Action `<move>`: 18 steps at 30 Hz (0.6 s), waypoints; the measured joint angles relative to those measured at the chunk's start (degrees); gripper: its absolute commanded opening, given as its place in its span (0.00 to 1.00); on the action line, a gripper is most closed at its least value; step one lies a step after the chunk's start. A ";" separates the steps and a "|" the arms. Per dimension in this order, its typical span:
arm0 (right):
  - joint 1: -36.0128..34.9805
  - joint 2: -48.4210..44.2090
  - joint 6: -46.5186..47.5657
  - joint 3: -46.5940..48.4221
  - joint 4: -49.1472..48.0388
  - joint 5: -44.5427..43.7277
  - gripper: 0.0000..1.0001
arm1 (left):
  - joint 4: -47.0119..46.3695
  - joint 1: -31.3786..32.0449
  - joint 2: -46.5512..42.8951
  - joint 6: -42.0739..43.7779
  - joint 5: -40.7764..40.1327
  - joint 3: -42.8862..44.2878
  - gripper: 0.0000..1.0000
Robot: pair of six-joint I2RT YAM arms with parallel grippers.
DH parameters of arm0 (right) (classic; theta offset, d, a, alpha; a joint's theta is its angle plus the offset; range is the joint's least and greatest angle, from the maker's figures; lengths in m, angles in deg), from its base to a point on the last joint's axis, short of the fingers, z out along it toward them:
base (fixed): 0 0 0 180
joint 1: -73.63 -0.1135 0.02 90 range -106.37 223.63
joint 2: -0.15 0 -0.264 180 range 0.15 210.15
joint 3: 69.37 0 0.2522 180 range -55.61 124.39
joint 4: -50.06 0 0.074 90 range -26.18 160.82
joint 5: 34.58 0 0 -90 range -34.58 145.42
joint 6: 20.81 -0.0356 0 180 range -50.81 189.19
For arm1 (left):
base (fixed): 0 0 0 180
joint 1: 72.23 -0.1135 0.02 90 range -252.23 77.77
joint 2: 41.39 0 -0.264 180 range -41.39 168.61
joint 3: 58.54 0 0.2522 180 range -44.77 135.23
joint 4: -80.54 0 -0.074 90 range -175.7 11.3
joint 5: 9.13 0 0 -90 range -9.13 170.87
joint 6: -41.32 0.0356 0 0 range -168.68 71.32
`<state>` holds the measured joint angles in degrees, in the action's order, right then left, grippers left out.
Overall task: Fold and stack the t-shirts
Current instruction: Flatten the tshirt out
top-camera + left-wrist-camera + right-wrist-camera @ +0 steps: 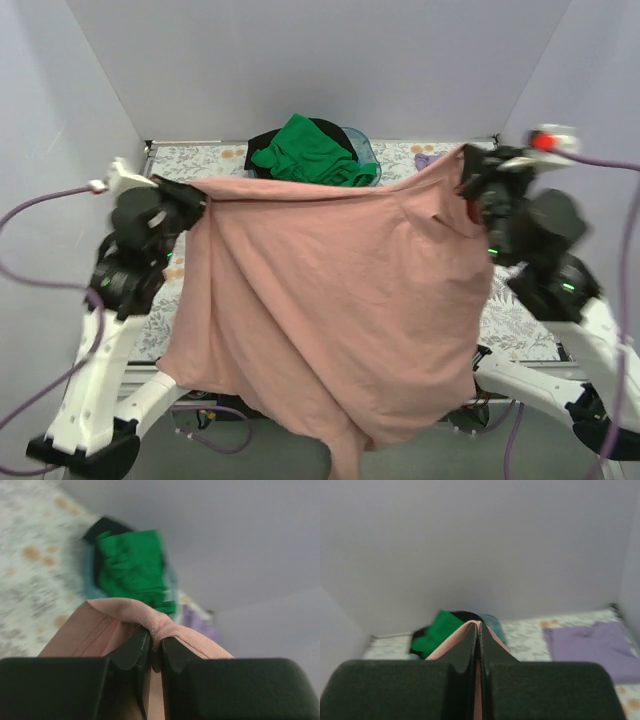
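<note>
One pink t-shirt hangs spread mid-frame, its top corners clamped by the left gripper and right gripper. At upper centre, one green t-shirt lies on one black t-shirt; one lavender t-shirt lies upper right.

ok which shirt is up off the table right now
The dusty pink t-shirt, stretched between the left gripper and right gripper. The green t-shirt and black t-shirt are heaped at the back; the lavender t-shirt lies on the table.
</note>
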<state>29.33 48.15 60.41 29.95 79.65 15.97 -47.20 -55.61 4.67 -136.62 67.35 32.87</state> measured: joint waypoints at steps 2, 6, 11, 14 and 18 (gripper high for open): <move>0.61 3.43 2.16 -9.38 -4.17 -6.45 0.01 | 0.11 -0.02 4.07 -1.01 -4.00 -7.10 0.18; 9.07 14.53 2.54 -22.53 -8.66 -6.25 0.01 | -0.48 -1.40 19.26 -3.41 -9.53 -17.55 0.78; 25.77 30.84 -1.92 -23.43 -9.38 8.76 0.91 | 4.46 -6.75 39.85 -5.33 -10.43 -11.89 0.88; 28.87 36.37 -2.89 -19.76 -7.41 16.83 0.98 | 6.27 -8.15 44.35 -6.12 -11.28 -7.06 0.88; 28.20 31.67 -5.42 -21.77 -5.57 25.88 0.98 | 4.74 -8.20 35.58 -5.86 -7.72 -11.65 0.90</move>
<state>57.53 79.83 54.99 8.18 74.08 41.85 -42.46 -63.81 40.26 -142.47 59.64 21.22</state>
